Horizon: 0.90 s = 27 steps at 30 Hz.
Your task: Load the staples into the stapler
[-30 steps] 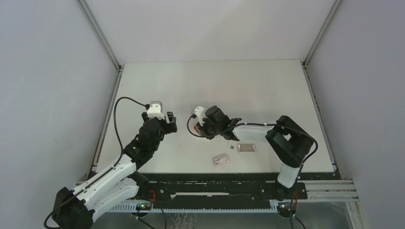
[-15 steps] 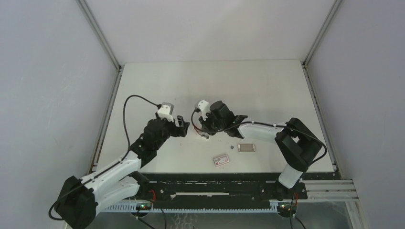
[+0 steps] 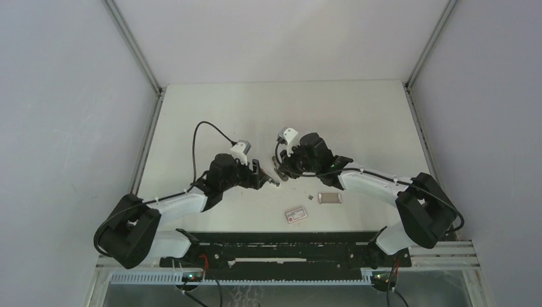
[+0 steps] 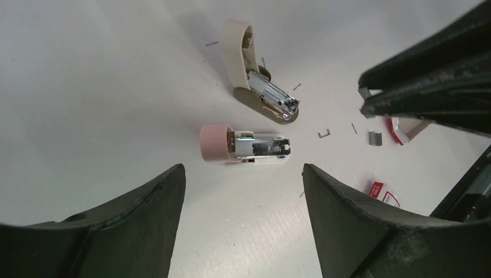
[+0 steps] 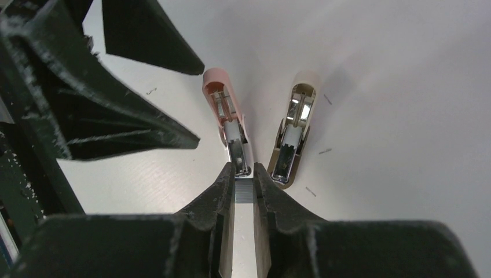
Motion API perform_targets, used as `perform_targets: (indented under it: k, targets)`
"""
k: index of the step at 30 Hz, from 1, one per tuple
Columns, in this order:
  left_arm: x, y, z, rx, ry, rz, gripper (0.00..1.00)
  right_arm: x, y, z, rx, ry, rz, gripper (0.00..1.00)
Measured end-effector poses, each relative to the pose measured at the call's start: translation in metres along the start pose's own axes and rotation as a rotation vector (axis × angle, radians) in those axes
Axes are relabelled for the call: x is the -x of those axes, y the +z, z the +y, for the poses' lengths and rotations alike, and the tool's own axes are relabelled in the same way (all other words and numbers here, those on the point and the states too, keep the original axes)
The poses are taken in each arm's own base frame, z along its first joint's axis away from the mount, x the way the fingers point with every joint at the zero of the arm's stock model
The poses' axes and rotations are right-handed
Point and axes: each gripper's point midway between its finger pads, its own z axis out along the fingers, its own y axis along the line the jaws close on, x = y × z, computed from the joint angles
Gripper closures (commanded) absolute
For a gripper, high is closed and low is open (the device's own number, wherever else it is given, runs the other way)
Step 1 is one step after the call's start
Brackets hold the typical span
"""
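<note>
The pink stapler (image 4: pixel 243 145) stands open on the white table, its silver metal channel pointing right. My left gripper (image 4: pixel 243 169) is open, and the stapler lies just beyond its fingertips. In the right wrist view, my right gripper (image 5: pixel 244 168) is shut on the staples (image 5: pixel 245 191), a small grey block. The block's front edge is still in the air, clear of the stapler (image 5: pixel 231 124) channel. From above, the left gripper (image 3: pixel 261 178) and the right gripper (image 3: pixel 282 173) meet over the stapler (image 3: pixel 274 182).
A beige stapler (image 4: pixel 255 75) lies open just beyond the pink one. A red-and-white box (image 3: pixel 295 214) and a silver object (image 3: pixel 330 197) lie nearer the table's front edge. Loose single staples (image 4: pixel 323 134) and a short grey strip (image 4: pixel 375 137) are scattered around.
My left arm has swung right and stretched out low, bringing its open gripper up to the stapler. The right gripper, still shut on the staples, has shifted slightly right.
</note>
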Motion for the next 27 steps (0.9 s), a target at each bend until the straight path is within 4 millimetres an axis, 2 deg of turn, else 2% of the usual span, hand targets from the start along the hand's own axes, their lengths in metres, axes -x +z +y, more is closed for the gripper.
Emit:
perform_targets:
  k: [4,8,12,17,20,23,27]
  targets:
    - [0.001,0.007,0.008,0.000,-0.040,0.005,0.27,-0.006,-0.003,0.002,0.007,0.012,0.007,0.88]
    - [0.004,0.015,0.011,-0.005,-0.051,0.010,0.44,-0.007,-0.005,0.005,0.016,0.019,0.004,0.88]
    - [0.008,0.024,0.009,-0.029,-0.055,0.012,0.56,-0.007,-0.004,0.006,0.023,0.021,-0.005,0.88]
    - [0.004,0.026,0.008,-0.052,-0.057,0.028,0.70,-0.007,-0.004,0.006,0.027,0.022,-0.011,0.88]
    - [0.002,0.027,0.008,-0.064,-0.052,0.039,0.82,-0.006,-0.004,0.007,0.029,0.021,-0.013,0.88]
    - [0.002,0.027,0.003,-0.090,-0.040,0.047,0.90,-0.008,-0.003,0.008,0.028,0.015,-0.012,0.88]
    - [0.004,0.027,-0.008,-0.157,-0.011,0.066,0.93,-0.014,0.001,0.015,0.035,-0.003,-0.006,0.88]
